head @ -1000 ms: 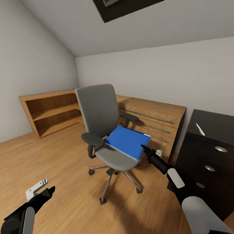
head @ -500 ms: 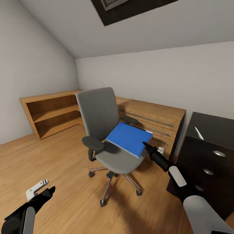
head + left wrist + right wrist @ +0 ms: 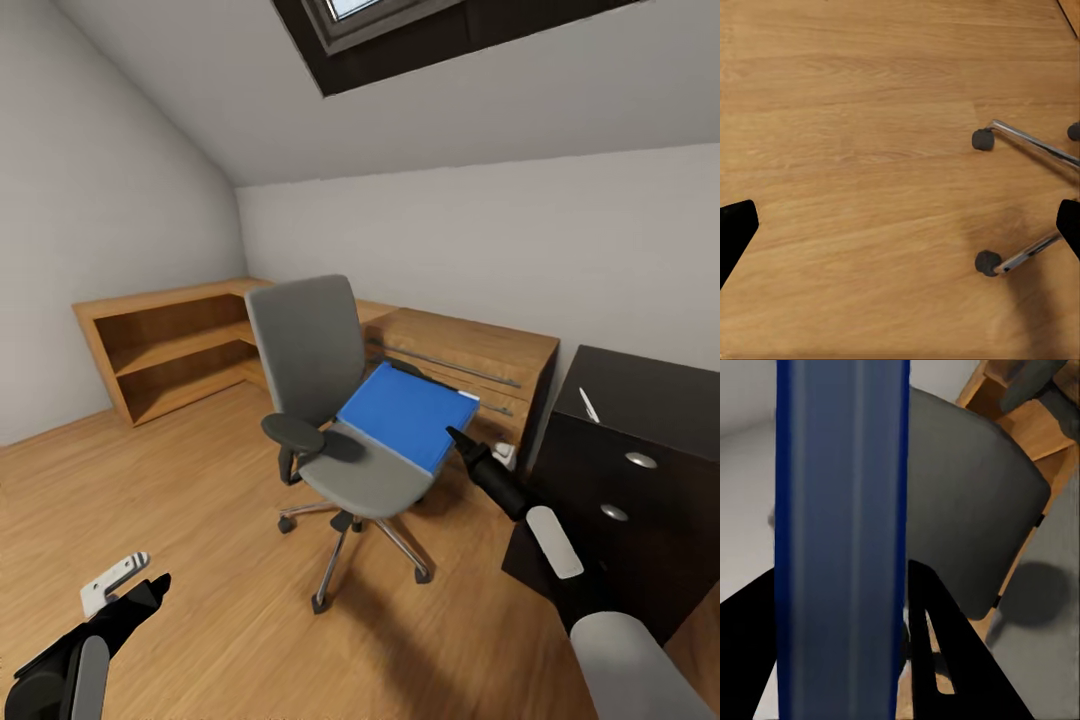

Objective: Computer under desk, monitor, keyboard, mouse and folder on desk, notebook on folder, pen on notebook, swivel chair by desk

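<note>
Right claw (image 3: 452, 434): tip at the near right corner of the folder (image 3: 405, 414); in the right wrist view its dark fingers (image 3: 937, 645) straddle the folder's blue edge (image 3: 840, 540), apparently pinching it, though firm contact cannot be confirmed.
Folder: bright blue, tilted up off the grey seat of the swivel chair (image 3: 310, 350) at the claw's end, far edge toward the backrest. Long axis runs away from the claw, toward the backrest and wall.
Cabinet: black drawer unit lies to the claw's right, near; white pen (image 3: 589, 404) rests on its top. Right arm is clearly the nearer one.
Left claw (image 3: 150, 590): low, well apart from the chair, fingers spread over bare wooden floor (image 3: 855, 150), holding nothing.
Views compared: the head view gives the chair-to-cabinet layout; the right wrist view alone gives the fingers at the folder's edge; the left wrist view adds the chair's chrome legs and castors (image 3: 982, 139).
</note>
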{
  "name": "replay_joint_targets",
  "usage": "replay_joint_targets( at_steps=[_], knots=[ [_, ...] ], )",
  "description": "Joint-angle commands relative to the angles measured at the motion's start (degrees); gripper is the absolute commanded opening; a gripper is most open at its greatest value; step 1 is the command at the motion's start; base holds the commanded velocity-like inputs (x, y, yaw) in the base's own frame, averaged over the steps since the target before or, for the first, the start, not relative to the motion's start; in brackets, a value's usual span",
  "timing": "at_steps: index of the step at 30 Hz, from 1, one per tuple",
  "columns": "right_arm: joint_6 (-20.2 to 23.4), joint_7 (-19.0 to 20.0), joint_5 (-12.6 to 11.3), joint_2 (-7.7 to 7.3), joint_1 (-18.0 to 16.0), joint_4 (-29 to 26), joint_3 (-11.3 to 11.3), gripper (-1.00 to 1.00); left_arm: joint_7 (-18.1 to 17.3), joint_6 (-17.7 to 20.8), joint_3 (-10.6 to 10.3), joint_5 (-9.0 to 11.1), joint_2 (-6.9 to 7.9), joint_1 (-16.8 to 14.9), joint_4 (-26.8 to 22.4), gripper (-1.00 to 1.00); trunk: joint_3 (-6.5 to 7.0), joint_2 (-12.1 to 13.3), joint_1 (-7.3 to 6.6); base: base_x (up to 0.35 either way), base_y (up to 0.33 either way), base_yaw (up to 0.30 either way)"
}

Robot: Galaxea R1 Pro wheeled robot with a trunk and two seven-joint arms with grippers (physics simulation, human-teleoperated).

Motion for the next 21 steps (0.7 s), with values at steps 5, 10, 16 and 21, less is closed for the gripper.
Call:
replay_joint_targets(
  at_steps=[5, 10, 16, 21],
  knots=[
    [-3.07, -9.63, -0.11, 0.24, 6.25, -13.9, 0.04, -1.0, 0.52, 0.27, -0.71, 0.57, -0.09, -0.05, 0.11, 1.0, 0.84, 2.0, -1.12, -0.014, 0.0, 0.0],
    [-5.62, -21.37, 0.05, 0.55, 12.83, -28.22, 0.22, -1.0, 0.51, 0.27, -1.1, 0.51, -0.1, -0.05, 0.26, 1.0, 1.74, 4.0, -2.21, -0.003, 0.0, 0.0],
    [-7.21, -31.6, 0.45, 0.26, 15.67, -35.79, 0.24, -1.0, 0.55, 0.27, -2.07, 0.48, -0.1, -0.05, 0.36, 1.0, 2.82, 6.41, -3.53, 0.0, 0.0, 0.0],
    [-7.32, -32.58, 0.61, 0.19, 16.48, -36.68, 0.23, -1.0, 0.61, 0.27, -2.21, 0.33, -0.1, -0.05, 0.41, 1.0, 3.72, 8.41, -4.63, 0.0, 0.0, 0.0]
  ],
)
